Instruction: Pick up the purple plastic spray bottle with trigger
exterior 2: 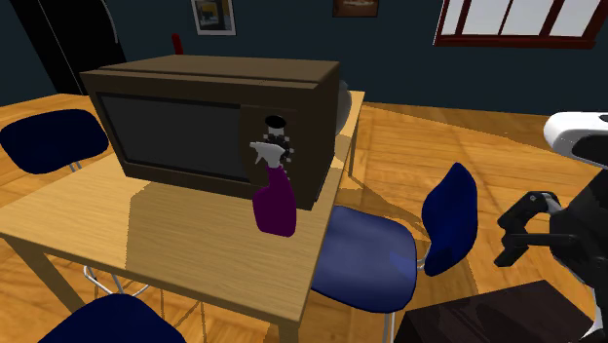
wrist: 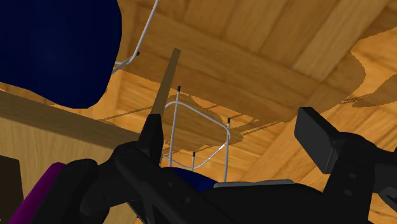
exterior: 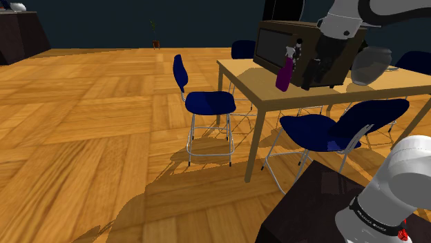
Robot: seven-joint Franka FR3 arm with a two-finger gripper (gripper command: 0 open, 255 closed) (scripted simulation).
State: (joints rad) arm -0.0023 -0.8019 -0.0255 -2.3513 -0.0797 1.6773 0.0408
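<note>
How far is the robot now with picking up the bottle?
Done: nothing yet. The bottle stands upright on the table, in front of the microwave. In hand: the approach; the open hand hangs off the table's edge, apart from the bottle. Left: reach the bottle, close on it, lift.

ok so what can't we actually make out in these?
- Wrist view: the spray bottle is cut off by the picture's edge and covered by the gripper body, which hides its trigger.
- Shoulder view: the gripper blends into the dark microwave, so its gap to the bottle is unclear.
- Shoulder view: the grey vessel overlaps the arm, so its full shape is unclear.
- Second exterior view: the microwave's dial markings are too small to read.
</note>
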